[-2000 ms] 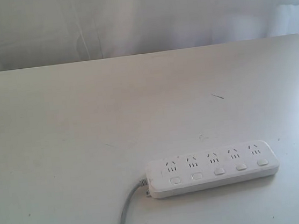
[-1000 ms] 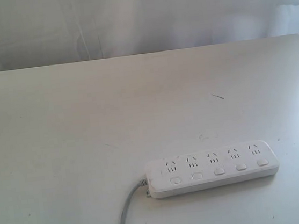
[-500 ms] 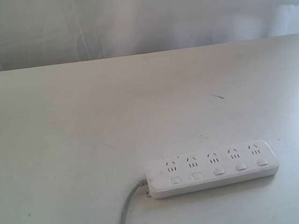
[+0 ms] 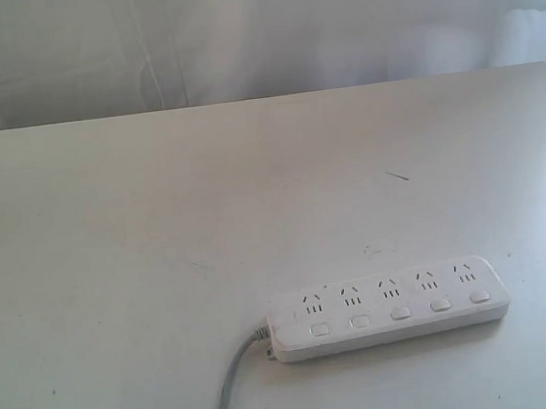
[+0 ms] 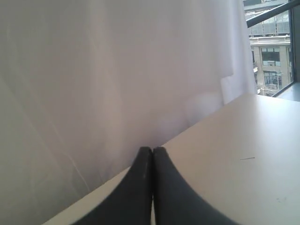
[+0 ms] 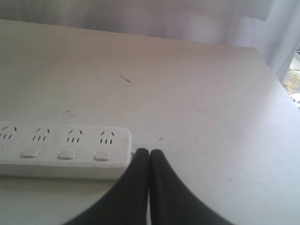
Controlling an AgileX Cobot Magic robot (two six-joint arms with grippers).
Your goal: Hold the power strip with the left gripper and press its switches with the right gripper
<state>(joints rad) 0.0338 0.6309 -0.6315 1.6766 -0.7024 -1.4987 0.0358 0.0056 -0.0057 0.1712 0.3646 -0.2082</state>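
1. You see the white table (image 4: 138, 230) filling most of the exterior view, from the lower edge up to well above the middle of the frame.
2. Behind the table, a white curtain (image 4: 234, 31) covers the upper part of the frame.
3. The power strip (image 4: 388, 308) lies flat on the table in the lower right of the exterior view, with its long side nearly along the lower edge. No gripper touches it there.
4. The left gripper (image 5: 152, 149) has its two black fingers pressed together with nothing between them. It points toward the curtain and the far edge of the table.
5. The right gripper (image 6: 149, 151) is also closed tight and holds nothing. In its own view the tips appear just beside one end of the strip; you cannot tell the height above it.
6. The grey cord (image 4: 230, 392) leaves the left end of the strip and runs down to the lower edge.
7. The five switches (image 4: 401, 312) sit in a row, one under each socket group.
8. A short dark mark (image 4: 398, 175) lies on the table, above the strip.
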